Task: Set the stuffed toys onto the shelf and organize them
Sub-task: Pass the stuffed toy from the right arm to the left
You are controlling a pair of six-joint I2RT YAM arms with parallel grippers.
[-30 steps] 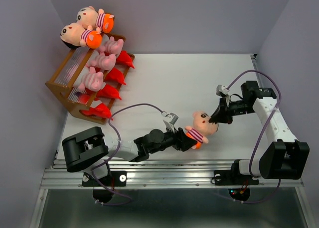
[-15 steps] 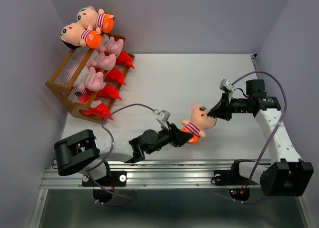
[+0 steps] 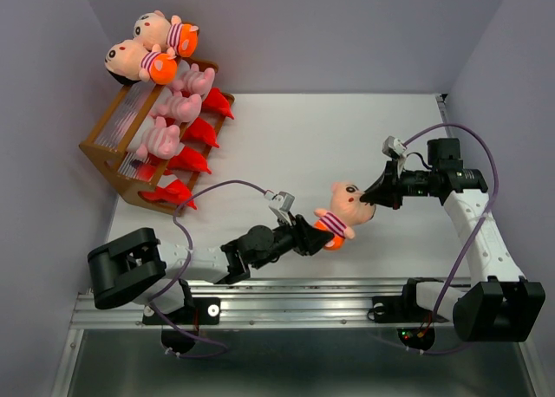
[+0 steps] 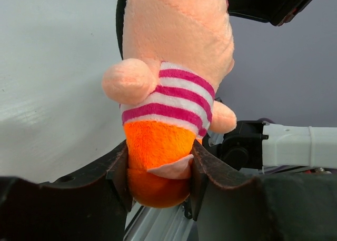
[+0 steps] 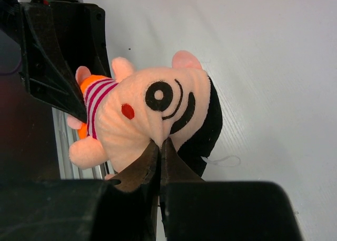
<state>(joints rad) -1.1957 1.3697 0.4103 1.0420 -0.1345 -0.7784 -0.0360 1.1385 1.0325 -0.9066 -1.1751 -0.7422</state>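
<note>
The left hand (image 3: 314,237) clamps the orange bottom of a tan-headed plush boy doll (image 3: 344,208); the right hand (image 3: 373,201) pinches its face.

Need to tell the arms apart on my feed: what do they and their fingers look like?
Near twins: left arm and right arm each have white tube links, bulky black joint housings and a looping purple cable. A small grey camera sits at each wrist. The fingers are dark tapering wedges.
</note>
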